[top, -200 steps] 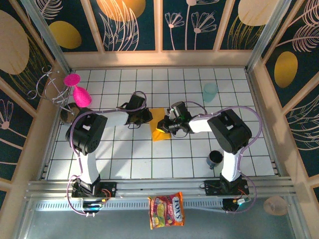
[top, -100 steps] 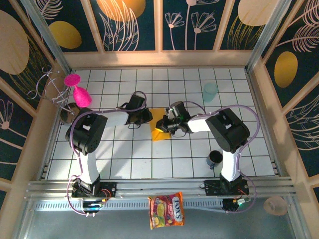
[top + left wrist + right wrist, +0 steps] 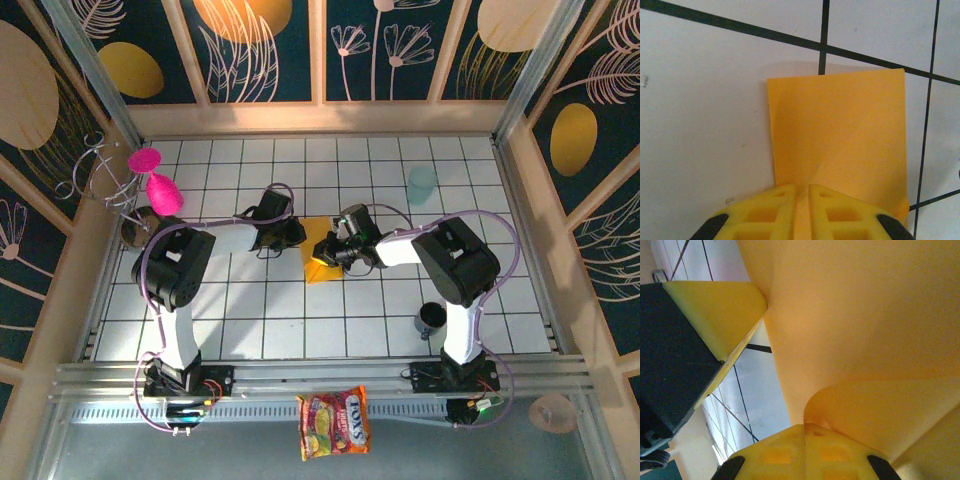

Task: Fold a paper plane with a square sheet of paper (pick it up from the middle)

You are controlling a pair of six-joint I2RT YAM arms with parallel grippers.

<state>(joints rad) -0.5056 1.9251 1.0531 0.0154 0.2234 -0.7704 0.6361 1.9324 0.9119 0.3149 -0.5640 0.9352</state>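
Observation:
The square sheet of paper [image 3: 320, 256], orange-yellow and partly folded, lies on the white tiles mid-table between both arms. My left gripper [image 3: 297, 235] reaches in from the left and is slightly open just over the sheet's near edge [image 3: 840, 135], a thin strip of paper showing between its yellow fingers [image 3: 770, 210]. From the right, my right gripper [image 3: 327, 250] is shut on a curled-up flap of the same sheet [image 3: 865, 315]. The right wrist view has my right gripper [image 3: 805, 426] pinching that curl, with the left gripper's finger [image 3: 715, 310] close at upper left.
A translucent blue-green cup [image 3: 421, 184] stands at the back right and a dark cup [image 3: 432, 318] beside the right arm. Pink glasses [image 3: 160, 190] and a wire rack [image 3: 100, 175] sit at the left edge. A red-and-yellow snack packet [image 3: 334, 422] lies off the table's front.
My right gripper has edged slightly left with the paper flap. The left gripper has held still.

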